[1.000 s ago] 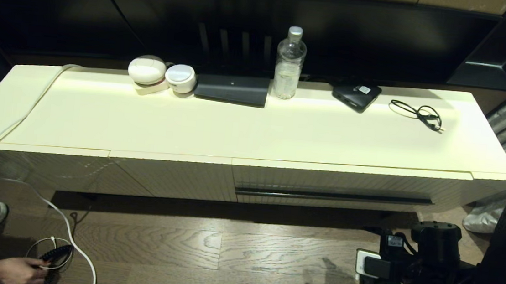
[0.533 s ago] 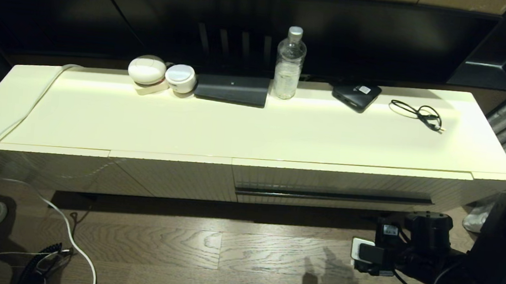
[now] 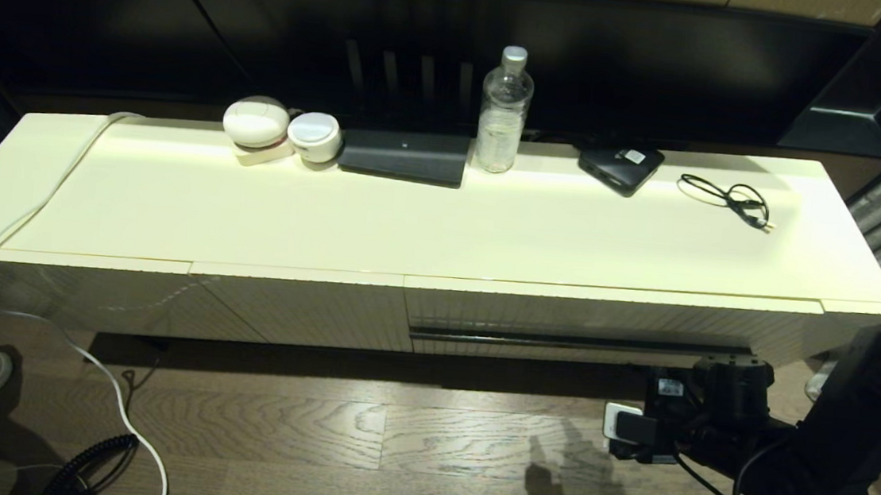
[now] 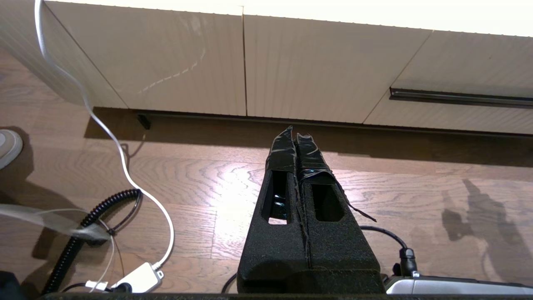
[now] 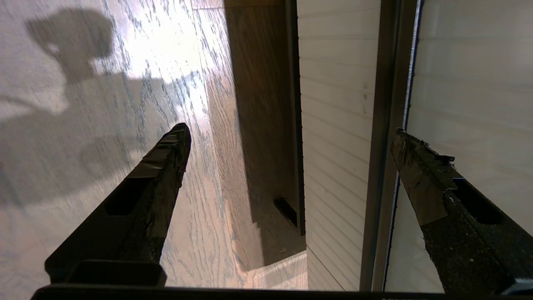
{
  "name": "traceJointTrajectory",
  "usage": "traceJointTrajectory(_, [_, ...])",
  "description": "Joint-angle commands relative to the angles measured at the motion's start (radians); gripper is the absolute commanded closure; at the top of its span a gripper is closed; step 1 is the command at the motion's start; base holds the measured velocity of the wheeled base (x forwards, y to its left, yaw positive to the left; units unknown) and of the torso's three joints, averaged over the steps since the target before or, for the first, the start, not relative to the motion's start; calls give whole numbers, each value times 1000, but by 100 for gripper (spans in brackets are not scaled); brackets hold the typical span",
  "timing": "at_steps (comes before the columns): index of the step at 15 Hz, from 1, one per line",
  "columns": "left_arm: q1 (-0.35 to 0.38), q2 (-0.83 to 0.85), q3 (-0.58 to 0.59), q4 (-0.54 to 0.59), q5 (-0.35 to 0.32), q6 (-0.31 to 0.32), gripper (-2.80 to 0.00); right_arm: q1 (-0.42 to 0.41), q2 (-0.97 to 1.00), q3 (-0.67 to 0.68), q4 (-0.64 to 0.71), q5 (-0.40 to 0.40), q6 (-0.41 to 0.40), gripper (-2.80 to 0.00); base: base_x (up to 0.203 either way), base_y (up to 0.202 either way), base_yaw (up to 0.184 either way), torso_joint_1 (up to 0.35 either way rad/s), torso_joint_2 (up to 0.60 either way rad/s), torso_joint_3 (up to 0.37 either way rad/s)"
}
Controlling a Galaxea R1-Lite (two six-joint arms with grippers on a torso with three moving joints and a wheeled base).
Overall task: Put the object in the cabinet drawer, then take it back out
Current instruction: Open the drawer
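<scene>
Cream ribbed drawer front, dark handle groove, brown wood-grain floor

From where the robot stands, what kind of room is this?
Probably a living room or hotel room: a long low cream cabinet along the wall, a wood plank floor, and on top a water bottle and a charging cable.

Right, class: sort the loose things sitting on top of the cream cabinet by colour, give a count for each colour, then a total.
White: 3, the two round devices, the long cable
Black: 3, the flat rectangular slab, the small labelled box, the thin cable
Clear: 1, the water bottle
Total: 7
</scene>
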Motion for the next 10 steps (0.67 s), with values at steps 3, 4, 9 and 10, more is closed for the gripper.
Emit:
traceJointTrajectory(3, [1, -2, 0, 0, 0, -1, 0, -9, 47, -75, 16, -6, -9, -280, 0, 0, 0, 0, 0, 0])
traceJointTrajectory(4, [1, -2, 0, 0, 0, -1, 0, -14, 49, -98, 38, -7, -9, -280, 0, 0, 0, 0, 0, 0])
traceJointTrajectory(9, [1, -2, 0, 0, 0, -1, 0, -23, 67, -148, 67, -8, -9, -280, 0, 0, 0, 0, 0, 0])
traceJointTrajectory(10, [1, -2, 0, 0, 0, -1, 0, -23, 70, -159, 67, -9, -9, -280, 0, 0, 0, 0, 0, 0])
